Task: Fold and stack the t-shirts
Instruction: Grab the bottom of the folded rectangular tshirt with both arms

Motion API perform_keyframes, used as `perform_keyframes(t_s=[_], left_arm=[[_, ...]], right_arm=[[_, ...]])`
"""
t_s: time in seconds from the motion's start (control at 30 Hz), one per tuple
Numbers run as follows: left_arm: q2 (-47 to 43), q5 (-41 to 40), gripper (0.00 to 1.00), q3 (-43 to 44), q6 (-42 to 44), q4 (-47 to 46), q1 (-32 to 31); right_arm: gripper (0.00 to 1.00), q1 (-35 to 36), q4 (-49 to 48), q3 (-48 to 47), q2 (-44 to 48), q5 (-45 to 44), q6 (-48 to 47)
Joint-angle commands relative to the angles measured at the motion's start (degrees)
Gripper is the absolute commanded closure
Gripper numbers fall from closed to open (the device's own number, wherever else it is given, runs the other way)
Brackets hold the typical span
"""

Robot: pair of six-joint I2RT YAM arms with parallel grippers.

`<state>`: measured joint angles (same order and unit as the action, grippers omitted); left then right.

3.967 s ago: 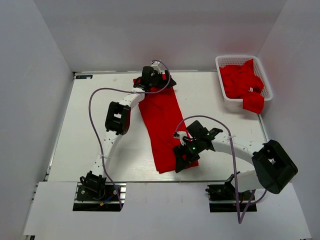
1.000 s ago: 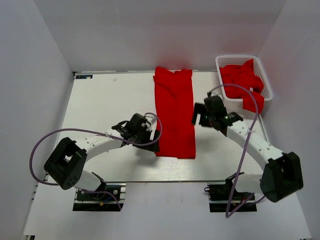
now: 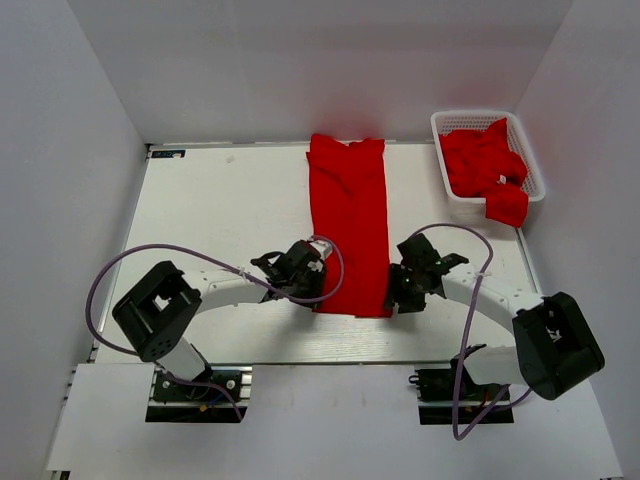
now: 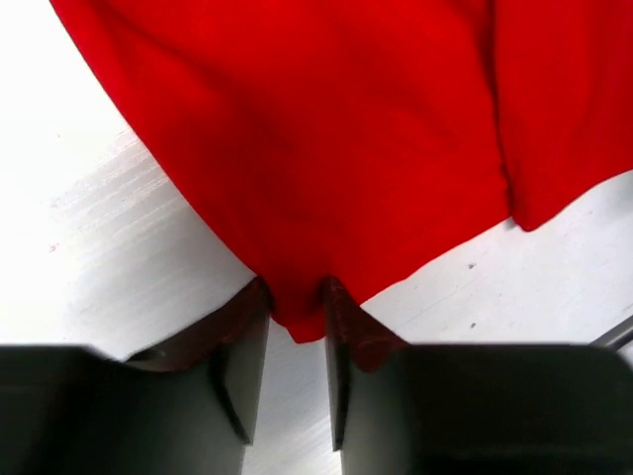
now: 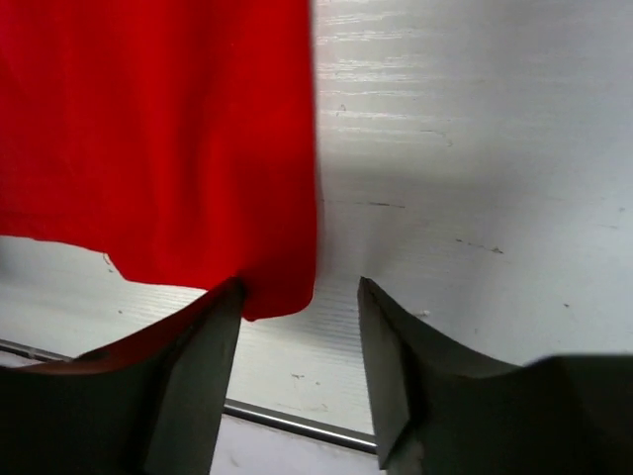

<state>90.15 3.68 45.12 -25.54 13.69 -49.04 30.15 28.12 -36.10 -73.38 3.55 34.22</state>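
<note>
The folded t-shirt (image 3: 348,215) is lying flat as one long red strip on the white surface (image 3: 220,220). It is running from the middle of the far edge toward the near edge and stopping short of it.

The left pincer (image 3: 314,284) is sitting at the near-left corner of this strip. In the left wrist view, the left pincer (image 4: 297,329) is standing narrow. The cloth corner is lying between its two fingers (image 4: 242,346) and touching both, with bare surface showing in the gap below the corner.

The right pincer (image 3: 395,298) is sitting at the near-right corner of the strip. In the right wrist view, the right pincer (image 5: 300,289) is standing wider. The cloth corner is touching one of its fingers (image 5: 203,356), while the other finger is resting over bare surface, clear of the cloth.

The heaped t-shirts (image 3: 485,158) are lying crumpled in the white lattice basket (image 3: 475,114) at the far-right corner. One of them is hanging over the basket's near rim.

A small dark sticker (image 3: 170,154) is sitting at the far-left corner; its writing is too small to read.
</note>
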Motion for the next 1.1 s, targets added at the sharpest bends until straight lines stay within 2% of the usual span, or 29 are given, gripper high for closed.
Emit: perform_keyframes(t_s=[0.0, 0.03, 0.07, 0.13, 0.17, 0.2, 0.5, 0.67, 0.73, 0.87, 1.07], left_arm=[[1.6, -0.1, 0.63, -1.3, -1.3, 1.6, -0.7], [1.6, -0.1, 0.66, -1.4, -1.3, 1.6, -0.7], [1.6, 0.4, 0.75, -2.0, -1.3, 1.1, -0.7], [1.6, 0.4, 0.85, -2.0, -1.9, 0.5, -1.2], [1.6, 0.4, 0.93, -2.0, -1.9, 0.5, -1.2], [1.6, 1.0, 1.00, -2.0, -1.9, 0.5, -1.2], [-5.5, 1.5, 1.00, -1.2, -3.7, 5.6, -2.3], [-2.6, 3.1, 1.00, 6.3, -4.8, 11.8, -1.7], [-1.3, 5.5, 1.00, 8.0, -5.3, 11.8, -0.9], [1.7, 5.5, 1.00, 13.8, -5.8, 13.4, 0.3], [4.4, -1.2, 1.00, 22.8, -9.3, 19.8, 3.4]], right_arm=[[0.50, 0.6, -1.8, 0.3, -1.8, 2.5, 0.0], [0.54, 0.8, -1.8, 0.4, -2.2, 2.4, -0.2], [0.71, 0.7, -1.7, 0.6, -2.4, 2.9, -0.2], [0.86, 0.7, -1.9, 0.8, -2.3, 2.9, -0.5], [0.99, 0.9, -1.9, 0.8, -1.9, 3.1, -0.3], [1.00, 0.9, -2.0, 0.6, -1.2, 3.3, -0.6], [1.00, 1.1, 0.0, -1.0, 4.9, 2.8, -0.8], [1.00, 0.9, 1.3, -4.0, 5.0, 0.3, -1.3], [1.00, 1.0, 1.8, -6.3, 4.0, -1.2, -2.0], [1.00, 0.6, 1.5, -10.6, 1.8, -5.2, -2.4], [1.00, 0.5, 2.0, -18.0, -3.6, -10.8, -4.9]])
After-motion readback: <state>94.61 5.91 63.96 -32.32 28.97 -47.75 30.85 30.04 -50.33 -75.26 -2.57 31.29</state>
